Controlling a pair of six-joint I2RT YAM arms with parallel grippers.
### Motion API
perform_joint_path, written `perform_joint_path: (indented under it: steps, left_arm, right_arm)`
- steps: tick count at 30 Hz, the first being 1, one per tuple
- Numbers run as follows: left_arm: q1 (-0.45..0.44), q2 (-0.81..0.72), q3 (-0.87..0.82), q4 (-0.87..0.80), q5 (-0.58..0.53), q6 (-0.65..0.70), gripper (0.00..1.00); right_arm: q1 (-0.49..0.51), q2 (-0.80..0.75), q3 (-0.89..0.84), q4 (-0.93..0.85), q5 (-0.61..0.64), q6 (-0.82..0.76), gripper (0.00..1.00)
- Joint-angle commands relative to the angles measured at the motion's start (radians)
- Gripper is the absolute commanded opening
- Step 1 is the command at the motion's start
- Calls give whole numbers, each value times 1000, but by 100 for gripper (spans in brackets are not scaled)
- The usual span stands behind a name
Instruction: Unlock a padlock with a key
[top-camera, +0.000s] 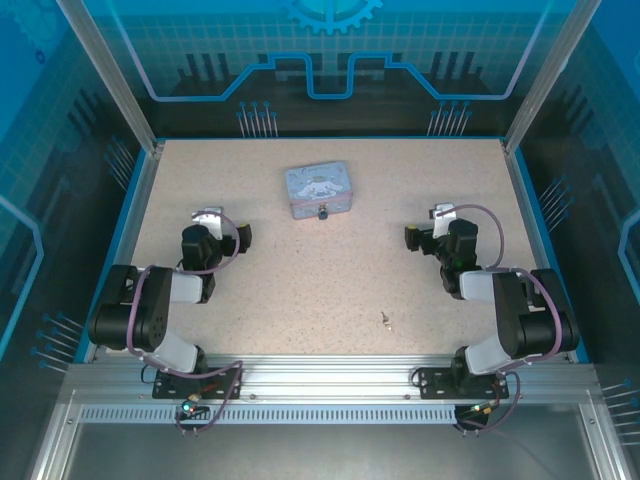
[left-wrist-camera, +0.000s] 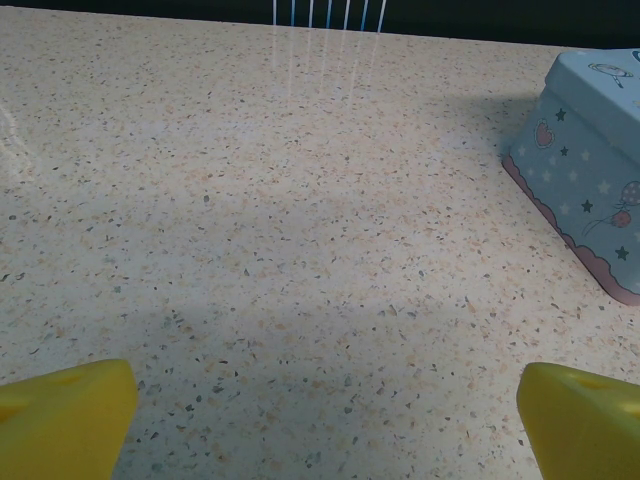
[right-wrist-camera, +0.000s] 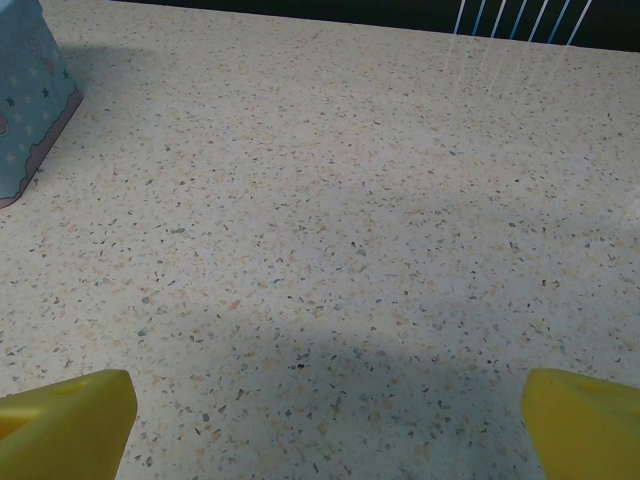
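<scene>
Speckled counter (top-camera: 300, 285) carries a pale blue cartoon tin (top-camera: 318, 190) ahead and right of the left claw (left-wrist-camera: 325, 425), a small dark padlock (top-camera: 323, 213) at its near side; a tiny key (top-camera: 386, 319) lies behind and left of the right claw (right-wrist-camera: 325, 425).

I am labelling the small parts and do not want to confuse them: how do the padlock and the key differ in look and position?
Colour: the padlock is dark, the key pale silvery-grey. Position: the padlock sits at the near side of the tin, while the key lies alone on the bare table, nearer its front edge. Both are far smaller than the tin.
</scene>
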Motion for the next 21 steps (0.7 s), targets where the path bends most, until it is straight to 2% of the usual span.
perform_joint_path:
  steps: [1, 3, 6, 10, 12, 14, 18, 21]
  left_arm:
    - [7, -2, 10, 41, -6, -17, 99]
    - [7, -67, -10, 26, -29, -20, 99]
    - [-7, -266, -23, -110, -90, -32, 99]
    - [-13, -493, 128, -557, -96, -178, 99]
    - [-13, -525, 234, -791, -100, -309, 99]
    - [-13, -533, 309, -964, -36, -409, 99]
    - [-57, -569, 287, -1002, 120, -554, 99]
    - [-148, -592, 260, -1008, 143, -605, 99]
  right_arm:
    - [-3, -8, 26, -3, -1, -2, 100]
    - [-8, -65, 86, -147, -19, 0, 100]
    - [-7, -194, 187, -424, -34, 39, 100]
    - [30, -338, 303, -740, -138, 166, 100]
    - [89, -366, 375, -916, -159, 203, 100]
    - [178, -381, 442, -1093, -142, 209, 100]
    - [322, -391, 499, -1335, -101, 263, 100]
    - [376, -384, 501, -1481, -118, 334, 95]
